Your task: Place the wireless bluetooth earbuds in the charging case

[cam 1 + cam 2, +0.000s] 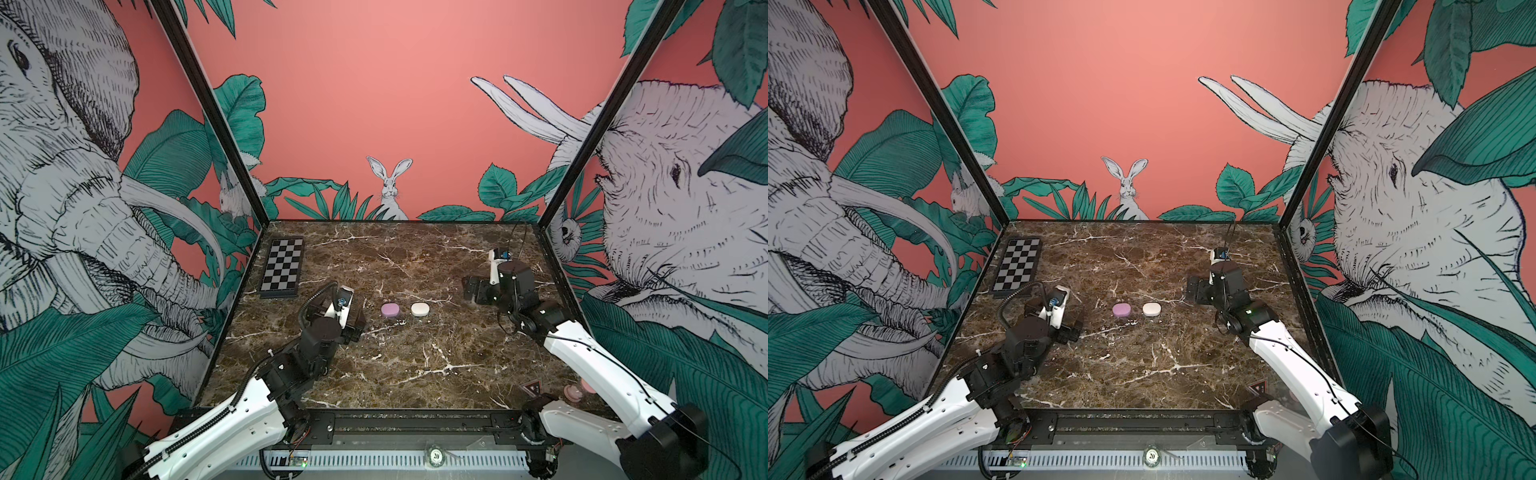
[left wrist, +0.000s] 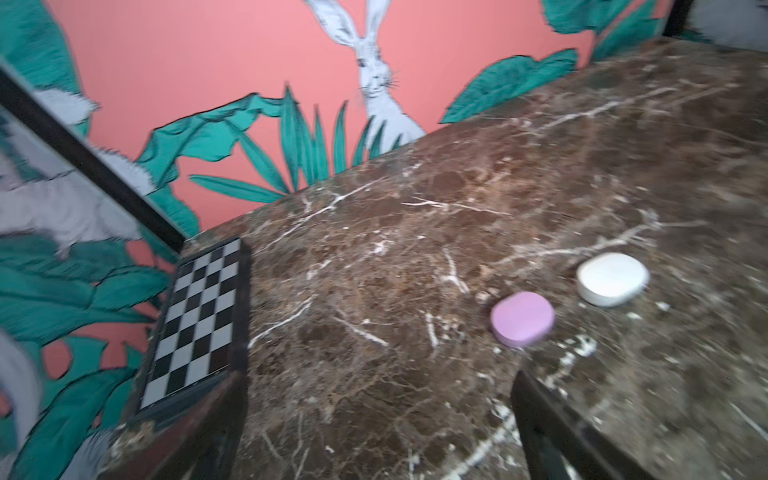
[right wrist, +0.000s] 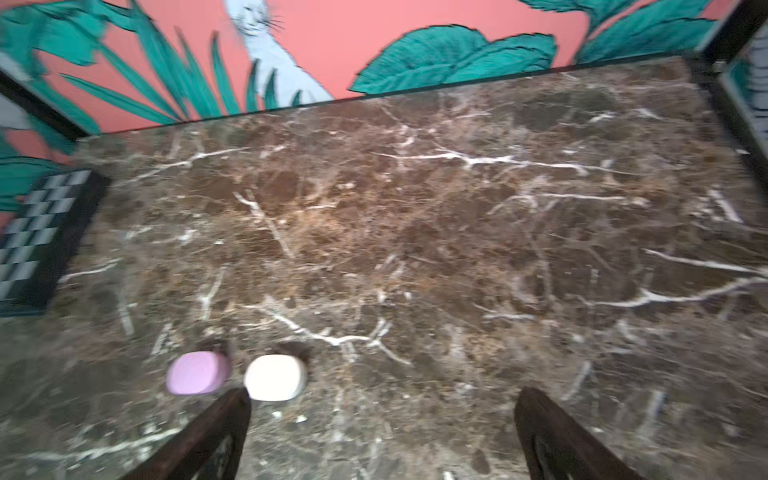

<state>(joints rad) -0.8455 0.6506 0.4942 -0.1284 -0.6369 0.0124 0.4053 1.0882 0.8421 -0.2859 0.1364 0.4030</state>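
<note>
My left arm comes up from the lower left of both top views with its elbow folded. The left gripper sits high over the marble table, jaws spread wide and empty, just left of the lilac charging case. The white charging case lies just beside it at frame centre, both lids down. My right arm stretches in from the lower right. The right gripper gapes empty, aimed left, well apart from the cases. I cannot tell whether earbuds sit inside.
</note>
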